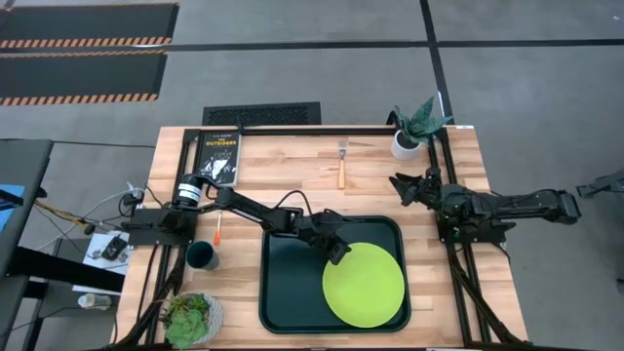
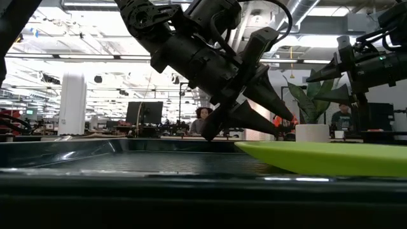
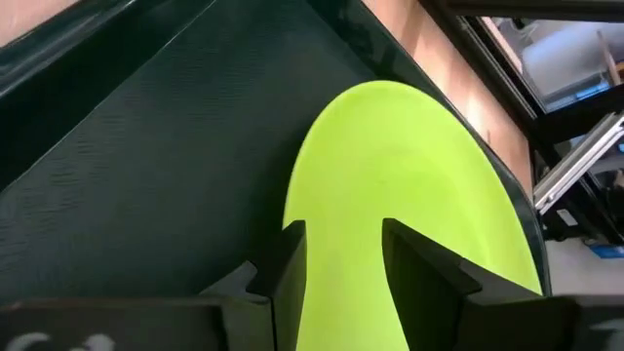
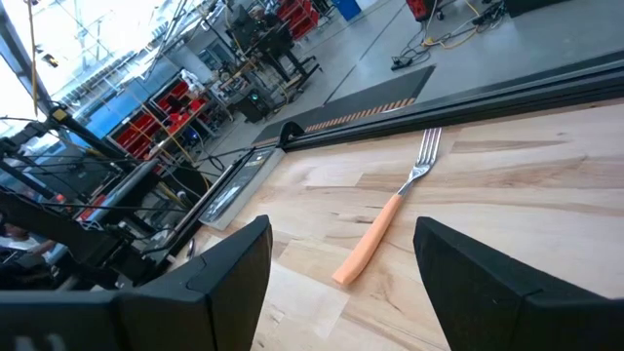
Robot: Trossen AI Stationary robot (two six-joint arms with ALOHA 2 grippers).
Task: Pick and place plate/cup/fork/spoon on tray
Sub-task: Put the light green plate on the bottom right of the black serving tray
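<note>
The lime-green plate [image 1: 366, 285] lies in the right half of the dark green tray [image 1: 288, 283]. My left gripper [image 1: 336, 252] stands open at the plate's left rim. In the left wrist view its two fingers [image 3: 292, 263] stand apart, with the plate [image 3: 390, 166] showing between them. The teal cup [image 1: 202, 255] and the red-orange-handled spoon [image 1: 218, 229] sit on the wood left of the tray. The fork [image 1: 342, 166] lies beyond the tray's far side. My right gripper [image 1: 402, 185] waits open at the right, above the table, pointing toward the fork [image 4: 390, 219].
A black book [image 1: 216, 156] lies at the far left. A white pot with a plant [image 1: 409, 136] stands at the far right corner. A succulent in a pot [image 1: 190, 317] stands at the near left. The tray's left half is bare.
</note>
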